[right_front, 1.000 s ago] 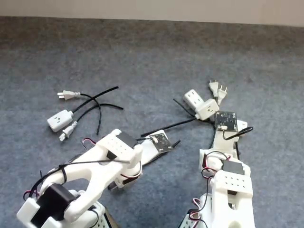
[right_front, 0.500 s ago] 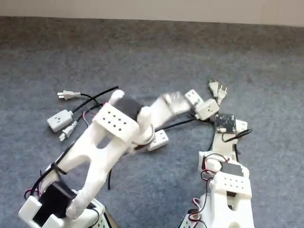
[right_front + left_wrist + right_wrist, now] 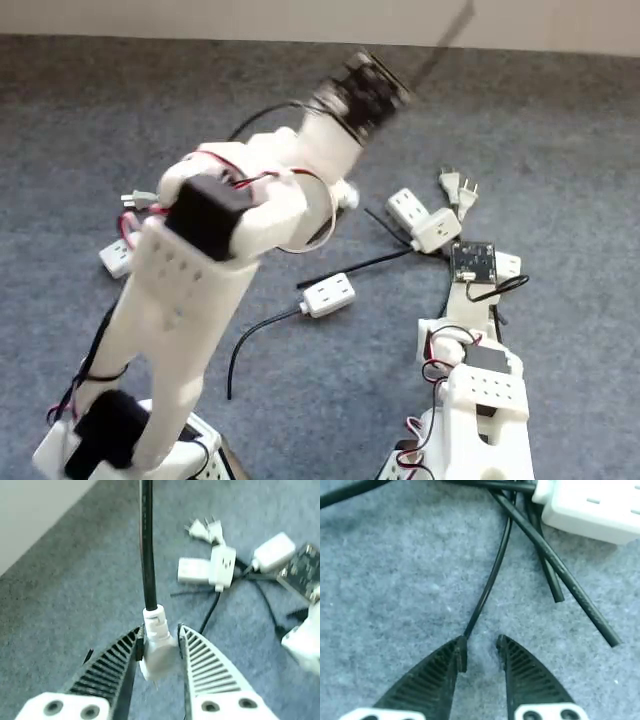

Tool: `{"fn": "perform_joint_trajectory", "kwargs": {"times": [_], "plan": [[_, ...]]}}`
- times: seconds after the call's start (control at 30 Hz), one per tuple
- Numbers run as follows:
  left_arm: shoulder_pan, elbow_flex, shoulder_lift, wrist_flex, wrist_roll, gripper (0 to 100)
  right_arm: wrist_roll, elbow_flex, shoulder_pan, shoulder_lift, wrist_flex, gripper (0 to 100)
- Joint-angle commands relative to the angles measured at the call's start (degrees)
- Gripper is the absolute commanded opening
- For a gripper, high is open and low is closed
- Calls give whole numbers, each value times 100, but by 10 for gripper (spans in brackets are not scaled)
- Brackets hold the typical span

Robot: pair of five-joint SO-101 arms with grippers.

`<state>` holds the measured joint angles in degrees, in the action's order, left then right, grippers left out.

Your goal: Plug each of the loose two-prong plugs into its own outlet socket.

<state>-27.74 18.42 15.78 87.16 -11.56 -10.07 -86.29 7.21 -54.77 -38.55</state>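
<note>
The left pincer [image 3: 160, 630] is clamped on a white two-prong plug [image 3: 156, 652], gripped across the sides of its body, with its black cord [image 3: 146, 545] running straight away from the wrist. In the high view the left arm [image 3: 200, 270] is seen raised well above the desk [image 3: 560, 130], toward its far edge, so the plug is held in the air, clear of every socket. The prongs cannot be made out; since the cord leads away from the wrist, it is judged that the plug will have to be turned before it can be pushed in. Two white socket blocks [image 3: 408, 208] [image 3: 436, 230] lie touching each other on the right half of the desk, with a pair of loose plugs [image 3: 457, 188] just beyond them, toward the far edge. A third socket block [image 3: 328, 295] lies near the middle of the desk, nothing plugged into it. The right pincer [image 3: 481, 647] is set low over the desk, its fingers slightly apart with nothing between them, just beside the end of a thin black cord [image 3: 495, 565] and near a socket block. It is probably placed there to steady that block while a plug is pressed in.
</note>
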Motion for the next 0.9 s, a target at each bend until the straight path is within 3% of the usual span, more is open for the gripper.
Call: {"fn": "perform_joint_trajectory", "kwargs": {"times": [0.0, 0.2, 0.37, 0.63, 0.87], "plan": [[163, 215, 778, -1037, 1336, 7, 0, -22, 57, -13, 145, 107], [769, -927, 2009, -2549, 2330, 6, 0, -22, 57, -13, 145, 107], [1376, -2897, 3662, -4044, 2374, 6, 0, -22, 57, -13, 145, 107], [2624, -6466, 5763, -7499, 2365, 6, 0, -57, -207, -13, 154, 107], [2976, -8048, 6668, -9679, 826, 6, -9, -57, -330, -13, 154, 107]]}}
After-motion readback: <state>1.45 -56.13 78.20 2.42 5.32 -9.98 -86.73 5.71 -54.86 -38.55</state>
